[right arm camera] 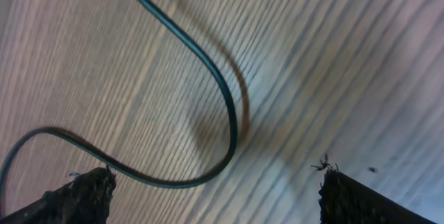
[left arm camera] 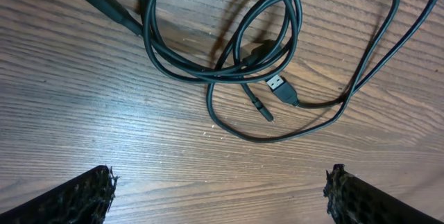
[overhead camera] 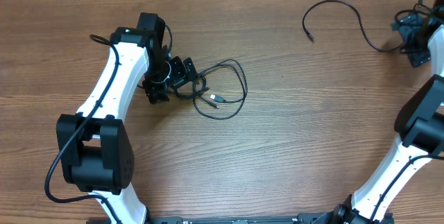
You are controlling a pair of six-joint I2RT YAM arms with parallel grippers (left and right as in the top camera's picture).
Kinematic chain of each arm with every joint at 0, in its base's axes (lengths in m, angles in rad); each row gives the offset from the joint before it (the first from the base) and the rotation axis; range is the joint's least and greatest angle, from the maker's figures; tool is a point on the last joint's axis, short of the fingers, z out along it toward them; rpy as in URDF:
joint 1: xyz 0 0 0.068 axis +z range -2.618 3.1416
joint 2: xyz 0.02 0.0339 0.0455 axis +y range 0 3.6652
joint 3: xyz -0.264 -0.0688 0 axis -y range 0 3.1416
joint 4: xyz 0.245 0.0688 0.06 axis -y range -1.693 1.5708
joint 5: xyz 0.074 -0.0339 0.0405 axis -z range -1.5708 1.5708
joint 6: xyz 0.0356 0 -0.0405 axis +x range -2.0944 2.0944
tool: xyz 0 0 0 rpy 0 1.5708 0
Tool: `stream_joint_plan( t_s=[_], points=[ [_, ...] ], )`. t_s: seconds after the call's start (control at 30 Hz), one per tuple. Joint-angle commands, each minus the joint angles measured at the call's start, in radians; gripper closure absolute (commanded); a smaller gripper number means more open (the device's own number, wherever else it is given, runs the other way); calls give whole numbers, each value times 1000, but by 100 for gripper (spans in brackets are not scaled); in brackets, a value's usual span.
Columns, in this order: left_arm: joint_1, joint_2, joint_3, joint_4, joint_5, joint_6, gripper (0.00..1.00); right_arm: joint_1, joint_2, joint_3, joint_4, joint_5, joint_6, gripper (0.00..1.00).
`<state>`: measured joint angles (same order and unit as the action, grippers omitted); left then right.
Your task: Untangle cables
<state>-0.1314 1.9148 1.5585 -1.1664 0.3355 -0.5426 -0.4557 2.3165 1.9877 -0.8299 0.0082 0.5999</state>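
One cable (right arm camera: 232, 123) lies alone, looping just ahead of the spread right fingers (right arm camera: 361, 200) (nothing pinched). The tangle (left arm camera: 263, 49) sits ahead of the left fingers (left arm camera: 69, 200), also spread wide. It looks unsorted, so most work is probably left.

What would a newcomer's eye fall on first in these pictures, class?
The tangle of looped black cables left of the table's middle stands out first, with a silver-tipped plug in its midst and the left end effector open just short of it. Next comes a single loose cable, curling alone at the far right of the wooden table.
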Motion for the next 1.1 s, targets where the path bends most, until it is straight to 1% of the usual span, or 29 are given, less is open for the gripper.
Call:
stream_joint_plan(
  t_s=[0.0, 0.23, 0.27, 0.33, 0.5, 0.73, 0.83, 0.9, 1.07],
  points=[
    [-8, -4, 15, 0, -6, 19, 0, 10, 1, -38, 30, 10, 1, 5],
    [-8, -4, 15, 0, -6, 19, 1, 12, 1, -79, 49, 62, 2, 5],
    [-8, -4, 15, 0, -6, 19, 1, 12, 1, -88, 61, 61, 2, 7],
    [-8, -4, 15, 0, -6, 19, 0, 11, 1, -104, 85, 56, 2, 15],
    [-8, -4, 15, 0, -6, 19, 0, 11, 3, -132, 140, 16, 2, 23],
    [-8, -4, 15, 0, -6, 19, 0, 11, 34, -136, 181, 13, 3, 22],
    [-8, -4, 15, 0, -6, 19, 0, 10, 43, -136, 191, 5, 6, 25],
    [-8, -4, 15, 0, -6, 19, 0, 10, 48, -136, 197, -7, 5, 33],
    [-8, -4, 15, 0, -6, 19, 0, 11, 50, -135, 226, -16, 5, 49]
  ],
)
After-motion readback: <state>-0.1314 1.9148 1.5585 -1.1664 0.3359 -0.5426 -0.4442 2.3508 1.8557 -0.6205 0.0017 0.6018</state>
